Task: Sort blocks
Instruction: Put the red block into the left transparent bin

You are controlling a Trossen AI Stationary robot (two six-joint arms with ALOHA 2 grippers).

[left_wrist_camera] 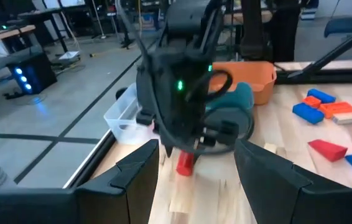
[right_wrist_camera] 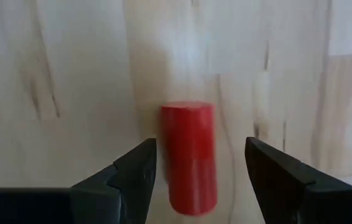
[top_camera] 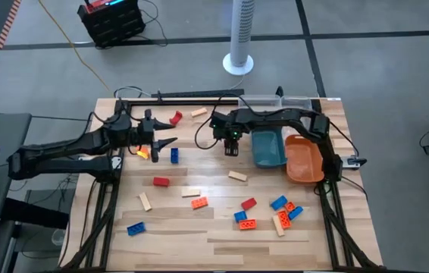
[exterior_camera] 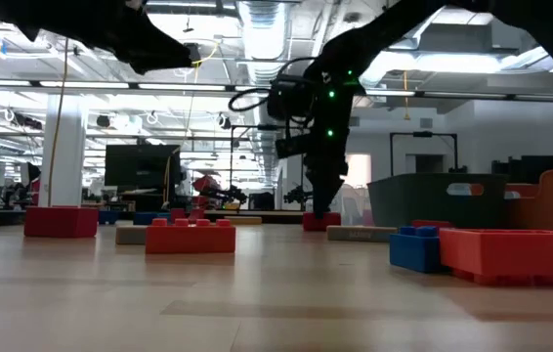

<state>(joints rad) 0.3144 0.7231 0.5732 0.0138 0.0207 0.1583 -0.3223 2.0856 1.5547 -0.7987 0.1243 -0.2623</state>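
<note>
Small red, blue, orange and tan blocks lie scattered flat on the wooden table (top_camera: 222,243). My right gripper (top_camera: 232,149) (right_wrist_camera: 201,163) points straight down, open, its fingers on either side of a red block (right_wrist_camera: 188,155) (left_wrist_camera: 185,163) (exterior_camera: 321,221) lying on the table. In the high view the gripper hides that block. My left gripper (top_camera: 167,141) (left_wrist_camera: 194,186) hovers open at the left, facing the right arm, near an orange block (top_camera: 142,152) and a blue block (top_camera: 174,155). My right gripper straddles the red block across its long sides, from above. One finger (right_wrist_camera: 140,163) stands right beside the block's long side (right_wrist_camera: 163,155); whether it touches, I cannot tell. The other finger is clear of it.
A teal tray (top_camera: 269,148), an orange tray (top_camera: 304,159) and a clear tray (top_camera: 264,101) sit at the table's right far corner. A cluster of blocks (top_camera: 279,214) lies near the right near edge. More blocks lie at the far edge (top_camera: 176,117) and the near left (top_camera: 135,228).
</note>
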